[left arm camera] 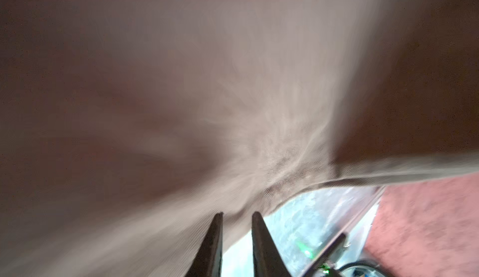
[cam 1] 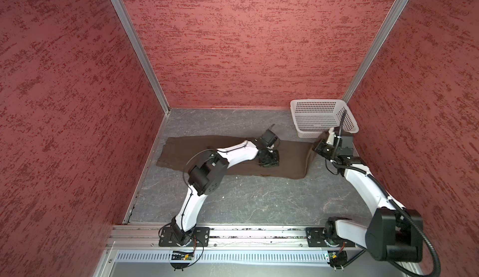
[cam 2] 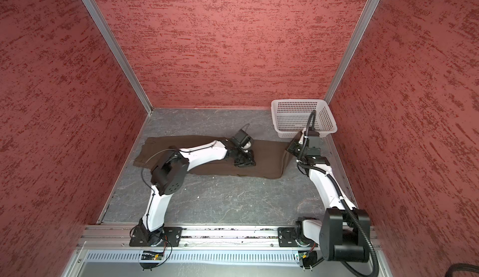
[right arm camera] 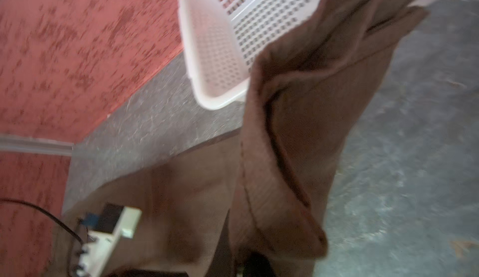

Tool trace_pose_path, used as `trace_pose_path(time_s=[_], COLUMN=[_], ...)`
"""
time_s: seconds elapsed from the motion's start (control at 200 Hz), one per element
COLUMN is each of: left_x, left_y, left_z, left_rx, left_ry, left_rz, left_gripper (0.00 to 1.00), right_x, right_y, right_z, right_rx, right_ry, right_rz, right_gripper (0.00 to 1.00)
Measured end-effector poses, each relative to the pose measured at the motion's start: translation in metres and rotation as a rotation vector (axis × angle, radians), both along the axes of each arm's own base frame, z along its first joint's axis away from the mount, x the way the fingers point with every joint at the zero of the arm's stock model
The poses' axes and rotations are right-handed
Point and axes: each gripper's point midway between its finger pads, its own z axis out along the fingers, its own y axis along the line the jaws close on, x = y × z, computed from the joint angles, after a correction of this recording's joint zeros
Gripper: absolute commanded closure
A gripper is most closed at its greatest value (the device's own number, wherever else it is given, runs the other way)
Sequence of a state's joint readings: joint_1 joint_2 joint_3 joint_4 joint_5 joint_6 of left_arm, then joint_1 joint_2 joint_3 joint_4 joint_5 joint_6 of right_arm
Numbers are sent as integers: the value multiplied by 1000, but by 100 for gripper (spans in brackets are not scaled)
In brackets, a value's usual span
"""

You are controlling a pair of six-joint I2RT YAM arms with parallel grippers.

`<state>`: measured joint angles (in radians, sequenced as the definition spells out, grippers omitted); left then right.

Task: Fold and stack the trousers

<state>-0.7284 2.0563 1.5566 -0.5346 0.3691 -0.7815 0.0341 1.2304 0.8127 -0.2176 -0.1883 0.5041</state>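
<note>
No word, label, brand, number or sign can be read anywhere here, not on the trousers (cam 1: 293,159), not on the white basket (cam 1: 316,117), and both wrist views are too blurred for lettering.

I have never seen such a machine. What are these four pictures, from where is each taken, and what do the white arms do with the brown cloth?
These are two robot arms, mounted on a rail at the near edge of a grey table, between red walls. Two pictures look down from above, nearly identical, like a pair of eyes. The other two come from small cameras on the arms' wrists, so they look close and blurred. On the table lie dark brown trousers, spread out long, and a white basket stands in a back corner. The left gripper appears to pinch the trousers near their middle. The right gripper is shut on the end beside the basket and holds it raised.
</note>
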Motion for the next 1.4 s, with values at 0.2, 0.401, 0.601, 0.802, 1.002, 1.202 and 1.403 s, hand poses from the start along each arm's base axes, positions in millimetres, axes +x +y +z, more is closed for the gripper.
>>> trace_pose_path(time_s=[0.2, 0.401, 0.601, 0.802, 1.002, 1.202, 1.403], left_x=[54, 31, -11, -40, -29, -10, 0], left_y=[129, 206, 245, 258, 259, 253, 246], left_z=[104, 104, 13, -45, -39, -21, -11], left_rx=[-126, -106, 61, 150, 135, 105, 89], left_ry=[-189, -216, -52, 97, 69, 17, -12], left_rz=[307, 464, 530, 536, 539, 535, 522], left_gripper=[76, 76, 79, 79, 79, 77, 71], right_x=[1, -19, -50, -58, -66, -85, -92], right_y=[99, 196, 262, 276, 286, 307, 316], right_z=[2, -34, -85, -117, -135, -136, -117], right_rx=[-137, -235, -257, -269, -311, -333, -292], right_ry=[-28, 15, 93, 146, 170, 153, 126], right_rz=[246, 478, 639, 674, 712, 785, 821], right_gripper=[100, 100, 100, 100, 65, 57, 60])
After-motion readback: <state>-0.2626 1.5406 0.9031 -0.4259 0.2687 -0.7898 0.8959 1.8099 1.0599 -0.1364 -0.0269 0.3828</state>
